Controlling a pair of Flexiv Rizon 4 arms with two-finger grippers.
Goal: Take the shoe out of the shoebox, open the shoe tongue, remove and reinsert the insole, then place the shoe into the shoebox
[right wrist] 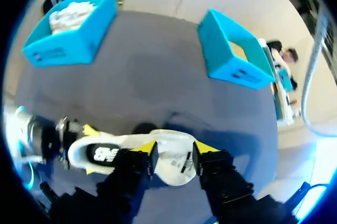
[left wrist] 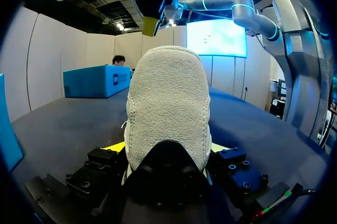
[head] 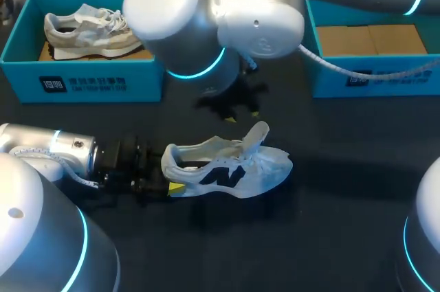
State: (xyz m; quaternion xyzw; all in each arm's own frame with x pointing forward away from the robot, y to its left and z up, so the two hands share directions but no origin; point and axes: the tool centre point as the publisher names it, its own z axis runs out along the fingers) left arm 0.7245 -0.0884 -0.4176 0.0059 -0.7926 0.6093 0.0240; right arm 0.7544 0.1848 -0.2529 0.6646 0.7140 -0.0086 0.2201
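The shoe [head: 227, 165] is out of the empty shoebox [head: 385, 82] and lies mid-desk, its heel clamped in the left pincer [head: 172, 184]. The right pincer [head: 240, 115] hovers above the raised tongue, about half open. Pulling out the insole, reinserting it and boxing the shoe seem left to do.

Light over my table [head: 344, 189] is dim and comes from above; the white shoe [head: 261, 167] stands out bright, its soft shadow falling toward 6 o'clock.
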